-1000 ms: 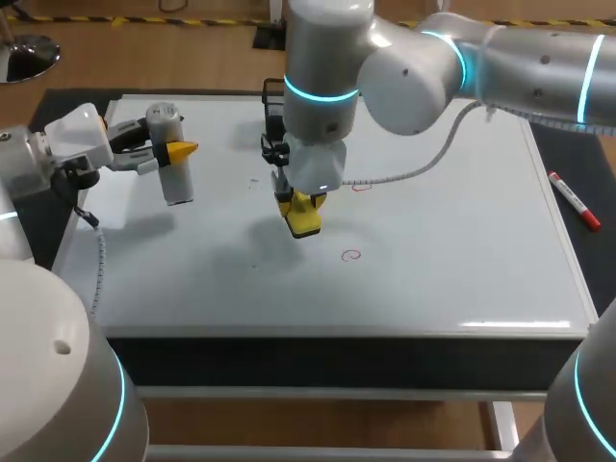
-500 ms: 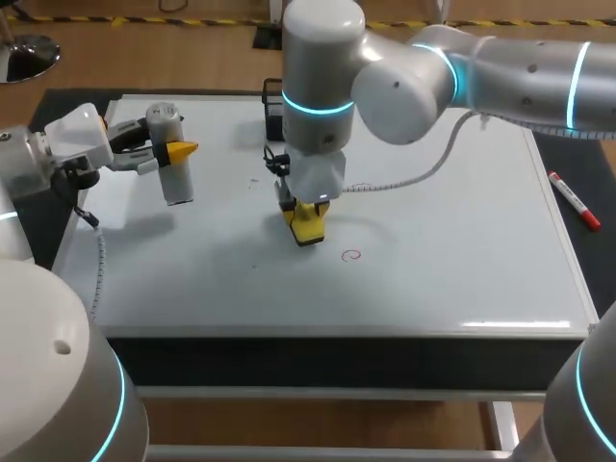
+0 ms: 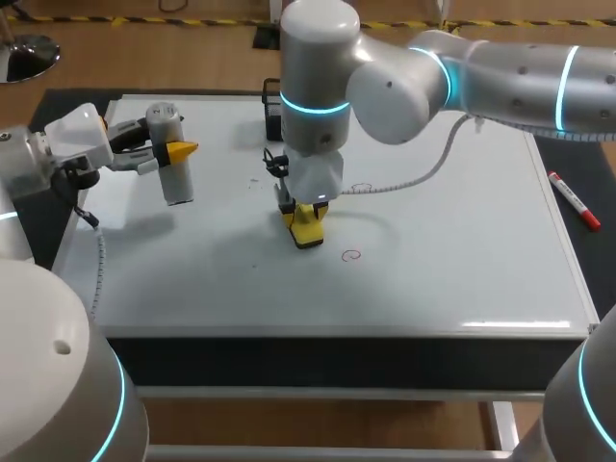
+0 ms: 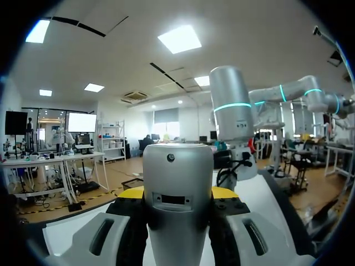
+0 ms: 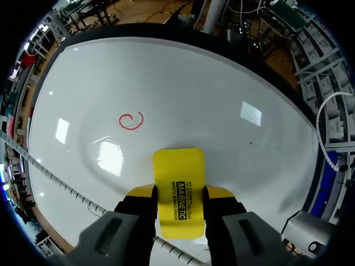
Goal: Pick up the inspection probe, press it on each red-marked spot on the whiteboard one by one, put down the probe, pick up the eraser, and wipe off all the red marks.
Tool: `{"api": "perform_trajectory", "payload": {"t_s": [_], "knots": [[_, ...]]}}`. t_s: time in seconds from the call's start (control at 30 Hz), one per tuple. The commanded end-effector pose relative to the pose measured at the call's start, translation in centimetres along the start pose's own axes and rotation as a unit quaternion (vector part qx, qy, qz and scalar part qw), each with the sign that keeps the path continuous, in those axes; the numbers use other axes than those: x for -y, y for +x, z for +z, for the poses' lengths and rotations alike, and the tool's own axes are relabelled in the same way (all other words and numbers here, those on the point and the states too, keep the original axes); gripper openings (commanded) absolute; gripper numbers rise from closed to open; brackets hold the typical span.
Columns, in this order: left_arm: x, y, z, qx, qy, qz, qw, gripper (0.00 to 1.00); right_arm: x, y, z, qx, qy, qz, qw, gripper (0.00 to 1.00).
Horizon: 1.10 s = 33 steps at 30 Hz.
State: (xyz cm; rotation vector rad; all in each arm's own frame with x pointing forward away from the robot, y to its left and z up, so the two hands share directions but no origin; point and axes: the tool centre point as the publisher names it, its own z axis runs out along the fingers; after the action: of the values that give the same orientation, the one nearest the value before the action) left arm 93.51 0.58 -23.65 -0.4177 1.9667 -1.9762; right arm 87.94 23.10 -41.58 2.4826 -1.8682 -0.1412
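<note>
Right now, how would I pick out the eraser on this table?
Look at the big whiteboard, then near its middle, where the right gripper points down. The eraser is the flat yellow block pinched between its fingers, unlike the silver probe held at the left.

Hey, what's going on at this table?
The right gripper is shut on a yellow whiteboard eraser, held low at the white whiteboard beside a red scribbled mark; a second red mark lies farther back. The left gripper is shut on the silver cylindrical inspection probe, held over the board's left side. Whether the eraser touches the board isn't clear.
</note>
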Motion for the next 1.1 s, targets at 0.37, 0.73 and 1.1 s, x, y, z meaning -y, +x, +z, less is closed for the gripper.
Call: {"api": "perform_trajectory", "payload": {"t_s": [0.37,0.73,1.1], "knots": [[0.0,0.0,0.0,0.001,0.002,0.001,1.000,0.00,0.8,2.5,0.5,-0.007,-0.013,0.025,1.000,0.00],[0.0,0.0,0.0,0.001,0.002,0.001,1.000,0.00,0.9,5.2,0.7,-0.015,-0.018,0.054,0.998,0.00],[0.0,0.0,0.0,0.001,0.002,0.001,1.000,0.00,0.9,6.9,0.3,-0.023,-0.016,0.070,0.997,0.00]]}}
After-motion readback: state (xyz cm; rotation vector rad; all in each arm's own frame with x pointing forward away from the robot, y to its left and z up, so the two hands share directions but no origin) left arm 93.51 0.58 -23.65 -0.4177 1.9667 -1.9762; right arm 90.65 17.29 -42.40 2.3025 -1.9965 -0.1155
